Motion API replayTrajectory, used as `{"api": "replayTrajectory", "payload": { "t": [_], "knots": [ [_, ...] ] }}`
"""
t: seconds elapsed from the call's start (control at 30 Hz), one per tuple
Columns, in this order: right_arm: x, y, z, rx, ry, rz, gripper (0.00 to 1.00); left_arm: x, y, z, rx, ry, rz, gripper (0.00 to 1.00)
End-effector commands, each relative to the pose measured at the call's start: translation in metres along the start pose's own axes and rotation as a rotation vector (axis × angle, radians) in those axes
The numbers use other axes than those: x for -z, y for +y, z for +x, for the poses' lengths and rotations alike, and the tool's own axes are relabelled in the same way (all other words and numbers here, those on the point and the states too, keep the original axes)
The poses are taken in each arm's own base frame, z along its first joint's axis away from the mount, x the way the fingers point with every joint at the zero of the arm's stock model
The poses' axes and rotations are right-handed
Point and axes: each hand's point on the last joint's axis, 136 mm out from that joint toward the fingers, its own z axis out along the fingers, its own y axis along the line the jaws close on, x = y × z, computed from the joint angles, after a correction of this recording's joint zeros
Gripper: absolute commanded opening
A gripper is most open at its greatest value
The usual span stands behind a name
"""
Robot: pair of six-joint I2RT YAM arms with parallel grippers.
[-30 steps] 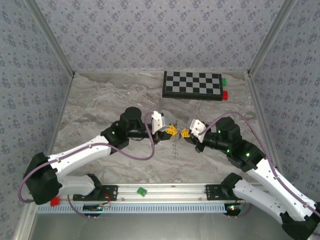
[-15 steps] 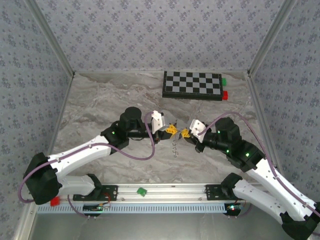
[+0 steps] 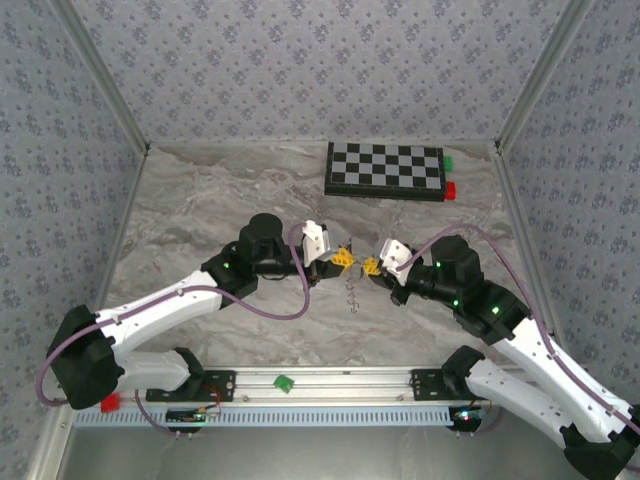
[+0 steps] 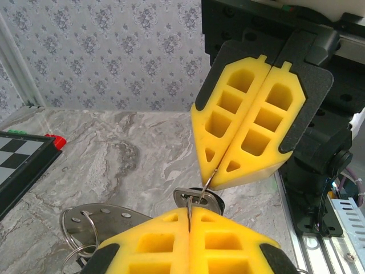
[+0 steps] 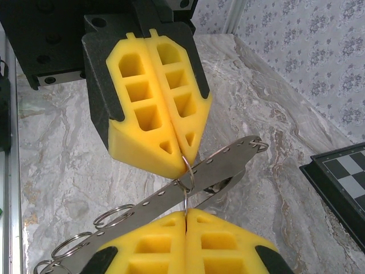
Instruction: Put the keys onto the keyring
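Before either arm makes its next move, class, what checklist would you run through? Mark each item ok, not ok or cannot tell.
1. The left gripper is shut on the keyring: ok.
2. The right gripper is shut on the same keyring: ok.
3. The two grippers meet tip to tip, with a small gap between them: ok.
4. The perforated metal strip passes through the keyring: ok.
5. The key sits fully on the keyring: cannot tell, since the left gripper hides part of it.
6. The chessboard lies well away from both grippers: ok.
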Motion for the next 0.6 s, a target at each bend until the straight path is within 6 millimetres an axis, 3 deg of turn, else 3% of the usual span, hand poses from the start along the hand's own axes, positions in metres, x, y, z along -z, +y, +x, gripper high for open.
{"api": "replayTrajectory", "payload": {
  "t": [0.0,0.57],
  "knots": [
    [-0.0001,-0.0005,0.0025,-0.009,0.006,0.005,0.00,0.0033,-0.0072,-0.0161,-0.041,-0.050,0.030,0.00],
    [-0.0013,-0.0016,0.0026,-0.003,-0.001,0.010,0.00,0.0027,-0.0073,-0.0162,-0.041,-0.050,0.032,0.00]
  ]
}}
